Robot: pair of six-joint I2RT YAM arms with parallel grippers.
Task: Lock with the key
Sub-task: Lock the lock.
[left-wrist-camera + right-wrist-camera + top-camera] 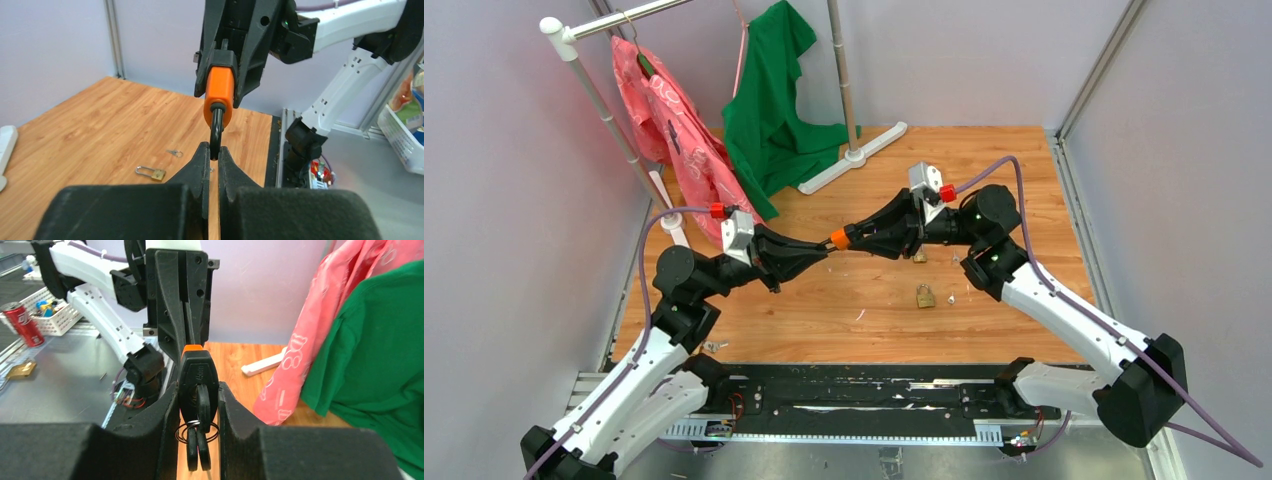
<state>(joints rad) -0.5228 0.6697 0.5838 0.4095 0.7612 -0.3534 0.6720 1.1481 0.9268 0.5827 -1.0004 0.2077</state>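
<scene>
An orange and black padlock (pixel 839 238) hangs in mid-air between both arms. My right gripper (pixel 869 237) is shut on its body. In the right wrist view the black body (pixel 198 377) sits between my fingers (pixel 170 405), with a key in its end and a ring of spare keys (pixel 198 437) hanging below. My left gripper (pixel 816 250) is shut on the black shackle (pixel 216 131), which sticks out of the orange body (pixel 219 92). The left fingertips (pixel 202 157) pinch the shackle's end.
A small brass padlock (pixel 925 296) lies on the wooden table (pixel 1024 170), also in the left wrist view (pixel 150 173), with small loose keys (pixel 175 153) near it. A clothes rack with a pink garment (pixel 679 130) and a green shirt (pixel 774 110) stands at the back left.
</scene>
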